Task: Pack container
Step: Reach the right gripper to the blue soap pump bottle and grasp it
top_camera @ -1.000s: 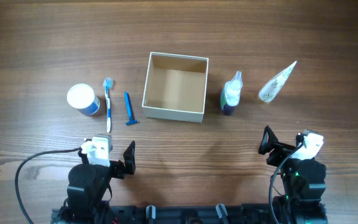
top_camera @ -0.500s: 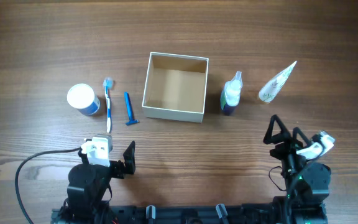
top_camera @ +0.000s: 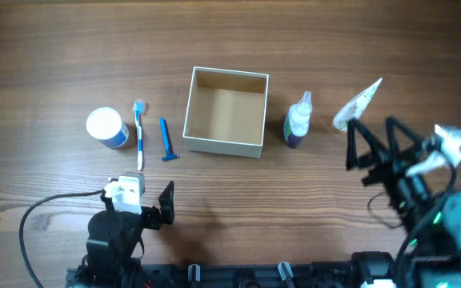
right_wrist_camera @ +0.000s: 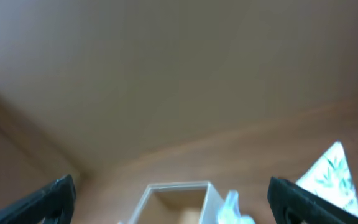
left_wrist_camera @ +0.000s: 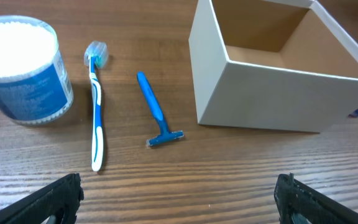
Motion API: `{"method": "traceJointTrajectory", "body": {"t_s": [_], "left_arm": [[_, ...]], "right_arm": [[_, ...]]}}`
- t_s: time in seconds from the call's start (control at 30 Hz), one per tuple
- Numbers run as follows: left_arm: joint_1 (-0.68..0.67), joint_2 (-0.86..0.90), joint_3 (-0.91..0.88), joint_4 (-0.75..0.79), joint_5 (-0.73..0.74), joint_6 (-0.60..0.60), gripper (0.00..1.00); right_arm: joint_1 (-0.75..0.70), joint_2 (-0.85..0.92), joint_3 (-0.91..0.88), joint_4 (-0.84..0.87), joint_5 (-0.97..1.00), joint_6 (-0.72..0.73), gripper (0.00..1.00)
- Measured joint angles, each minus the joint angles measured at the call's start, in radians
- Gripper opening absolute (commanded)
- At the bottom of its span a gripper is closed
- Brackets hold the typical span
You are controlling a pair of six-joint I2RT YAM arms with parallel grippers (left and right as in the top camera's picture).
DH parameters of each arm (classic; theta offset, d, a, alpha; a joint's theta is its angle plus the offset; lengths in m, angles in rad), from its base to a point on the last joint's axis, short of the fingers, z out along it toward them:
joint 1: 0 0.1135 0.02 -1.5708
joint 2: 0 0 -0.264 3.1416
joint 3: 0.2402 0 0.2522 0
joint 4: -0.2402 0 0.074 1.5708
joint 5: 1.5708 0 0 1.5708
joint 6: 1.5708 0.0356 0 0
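Note:
The container (top_camera: 222, 146) is a square white-walled box with a tan inside, empty, at table centre. It also shows in the left wrist view (left_wrist_camera: 278, 93) and the right wrist view (right_wrist_camera: 179, 188). Left of it lie a blue razor (top_camera: 166, 140), a toothbrush (top_camera: 140, 136) and a white-lidded blue jar (top_camera: 106, 127). Right of it stand a small spray bottle (top_camera: 298, 120) and a white leaf-print pouch (top_camera: 357, 104). My left gripper (top_camera: 137, 200) is open and empty near the front edge. My right gripper (top_camera: 372, 136) is open, empty and raised, close to the pouch.
In the left wrist view the jar (left_wrist_camera: 20, 68), toothbrush (left_wrist_camera: 96, 106) and razor (left_wrist_camera: 154, 112) lie ahead of the open fingers (left_wrist_camera: 179, 199). The right wrist view is blurred, with bottle (right_wrist_camera: 232, 205) and pouch (right_wrist_camera: 331, 174) low between its fingers (right_wrist_camera: 169, 186).
My right arm has risen and swung up and to the right, toward the pouch. The left arm and all objects have not moved.

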Motion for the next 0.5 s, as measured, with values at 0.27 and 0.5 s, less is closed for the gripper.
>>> {"method": "traceJointTrajectory", "body": {"t_s": [0.27, 0.5], "left_arm": [[0.0, 0.0, -0.001, 0.0, 0.0, 0.0, 1.0], [0.0, 0.0, -0.002, 0.0, 0.0, 0.0, 1.0]], "right_arm": [[0.018, 0.682, 0.767, -0.705, -0.059, -0.243, 1.0], [0.206, 1.048, 1.065, -0.977, 0.048, -0.319, 1.0]]}}
